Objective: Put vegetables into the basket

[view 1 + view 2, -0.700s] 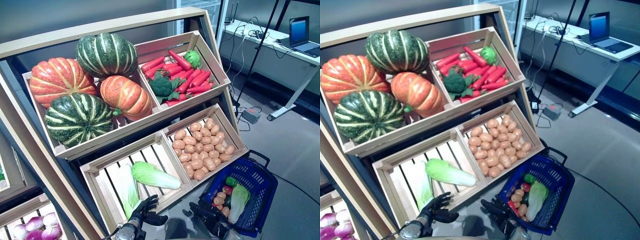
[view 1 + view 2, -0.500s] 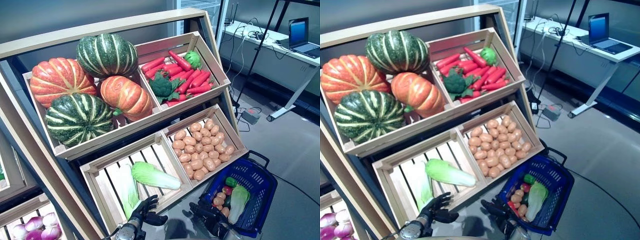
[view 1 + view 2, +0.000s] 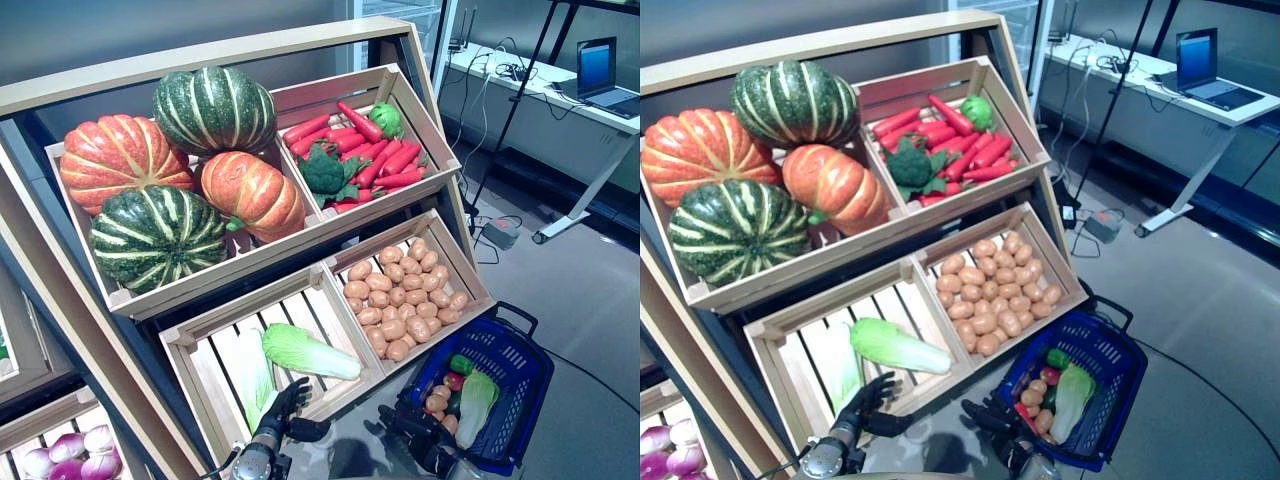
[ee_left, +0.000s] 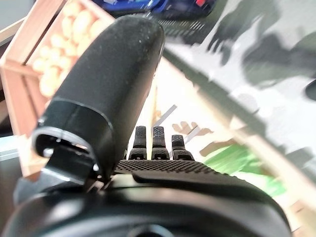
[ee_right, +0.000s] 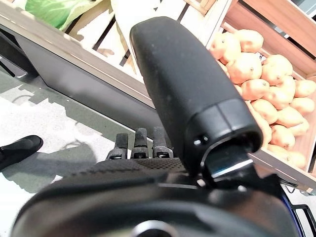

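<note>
The blue basket (image 3: 514, 353) stands on the floor at the lower right of the stand. In it lie a napa cabbage (image 3: 476, 401), small potatoes (image 3: 437, 396), a green pepper (image 3: 461, 363) and a red vegetable (image 3: 455, 380). My left hand (image 3: 282, 410) is open, with its fingers over the front edge of the lower left crate (image 3: 205, 385), right beside a pale napa cabbage (image 3: 256, 376). That cabbage's green leaf shows past the fingers in the left wrist view (image 4: 232, 163). A second napa cabbage (image 3: 311, 351) lies next to it. My right hand (image 3: 415, 434) is open and empty beside the basket's near rim.
The wooden stand (image 3: 250, 255) has sloping crates of vegetables, with a crate of potatoes (image 3: 405, 298) just above the basket. A desk with a laptop (image 3: 598, 62) stands at the far right, and cables and a power brick (image 3: 500, 230) lie on the floor.
My left hand has moved up and forward, over the crate's front edge towards the pale cabbage. The right hand and basket have not moved.
</note>
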